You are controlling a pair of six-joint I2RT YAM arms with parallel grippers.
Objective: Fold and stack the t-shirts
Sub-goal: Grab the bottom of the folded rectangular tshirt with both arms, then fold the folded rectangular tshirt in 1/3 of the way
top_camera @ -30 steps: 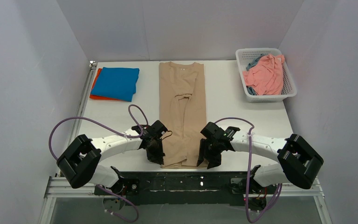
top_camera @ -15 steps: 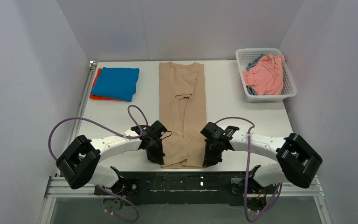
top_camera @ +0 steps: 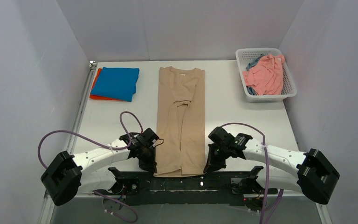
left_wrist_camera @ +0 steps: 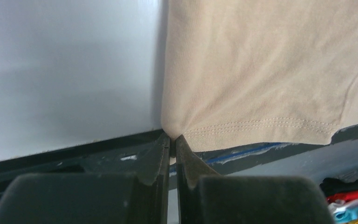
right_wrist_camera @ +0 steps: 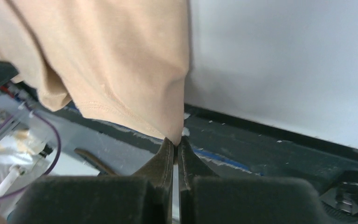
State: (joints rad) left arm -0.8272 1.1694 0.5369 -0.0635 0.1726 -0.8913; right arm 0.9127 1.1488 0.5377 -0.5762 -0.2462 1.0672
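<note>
A beige-tan t-shirt [top_camera: 181, 116] lies folded into a long strip down the middle of the table, collar at the far end. Its hem hangs past the near table edge. My left gripper [top_camera: 150, 165] is shut on the hem's left corner [left_wrist_camera: 173, 135]. My right gripper [top_camera: 209, 167] is shut on the hem's right corner [right_wrist_camera: 175, 138]. At the far left a folded bright blue t-shirt [top_camera: 116, 82] lies on an orange-red one [top_camera: 95, 83]. A salmon pink t-shirt [top_camera: 265, 73] and a grey-blue one [top_camera: 252, 62] lie crumpled in the basket.
The white mesh basket [top_camera: 289, 88] stands at the far right corner. White walls close in the table on three sides. The dark frame rail [top_camera: 186, 181] runs along the near edge, under the hanging hem.
The right gripper has closed on the hem's right corner. Both arms have drawn back toward the near edge, pulling the beige-tan t-shirt nearer so its hem overhangs the table.
</note>
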